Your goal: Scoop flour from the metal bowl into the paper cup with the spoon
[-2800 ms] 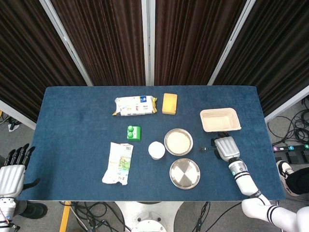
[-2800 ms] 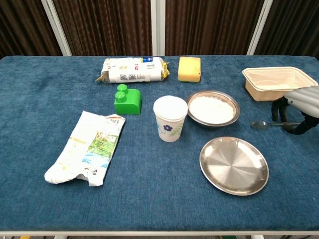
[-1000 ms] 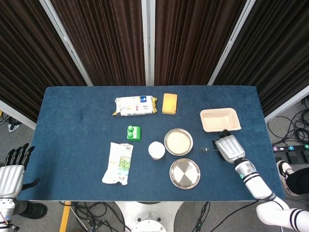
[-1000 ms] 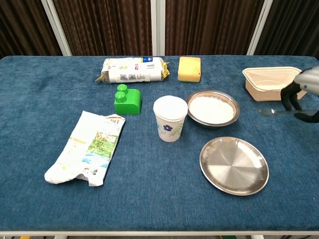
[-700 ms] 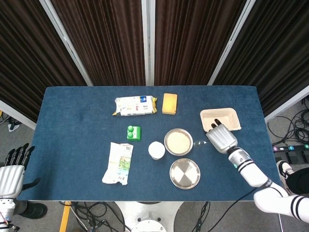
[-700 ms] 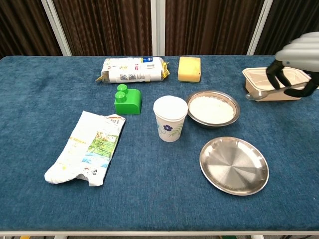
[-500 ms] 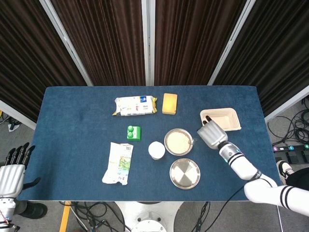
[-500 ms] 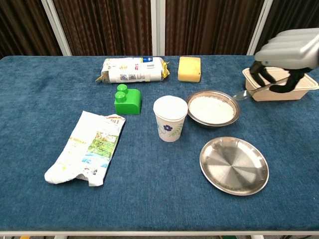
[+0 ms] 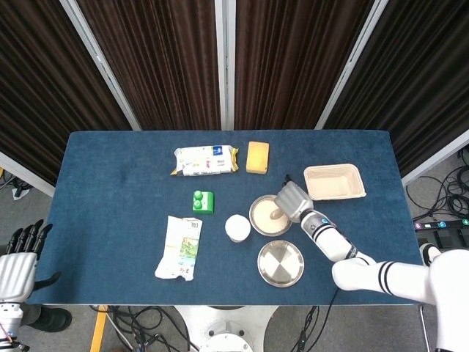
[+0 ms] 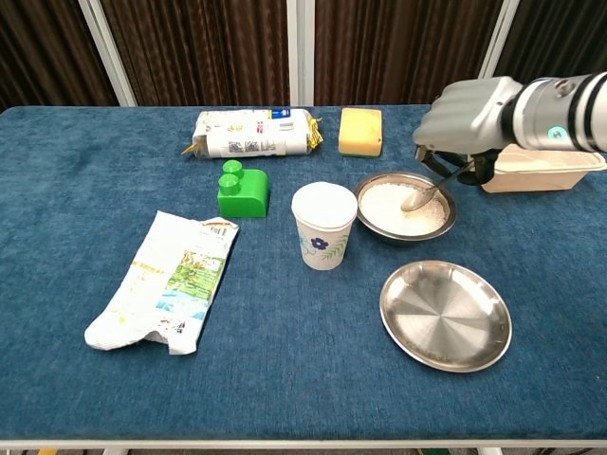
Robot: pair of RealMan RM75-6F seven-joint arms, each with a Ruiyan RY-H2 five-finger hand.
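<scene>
The metal bowl [image 10: 405, 209] [image 9: 270, 215] holds white flour right of the paper cup [image 10: 323, 226] [image 9: 237, 227], which has a blue flower print. My right hand [image 10: 467, 117] [image 9: 293, 199] hovers over the bowl's right rim and grips a metal spoon [image 10: 420, 193] [image 9: 276, 215]. The spoon slants down to the left with its tip just over the flour. My left hand [image 9: 16, 264] hangs off the table's left side, fingers apart, holding nothing.
An empty metal plate [image 10: 445, 315] lies in front of the bowl. A beige tray [image 10: 541, 169] sits behind my right hand. A green block [image 10: 242, 191], a flat snack bag [image 10: 169, 280], a wrapped packet [image 10: 252, 133] and a yellow sponge [image 10: 360, 131] lie further left and back.
My right hand lifted the spoon from the table at the right and carried it left, past the beige tray, bringing its tip over the flour. The left hand stayed still.
</scene>
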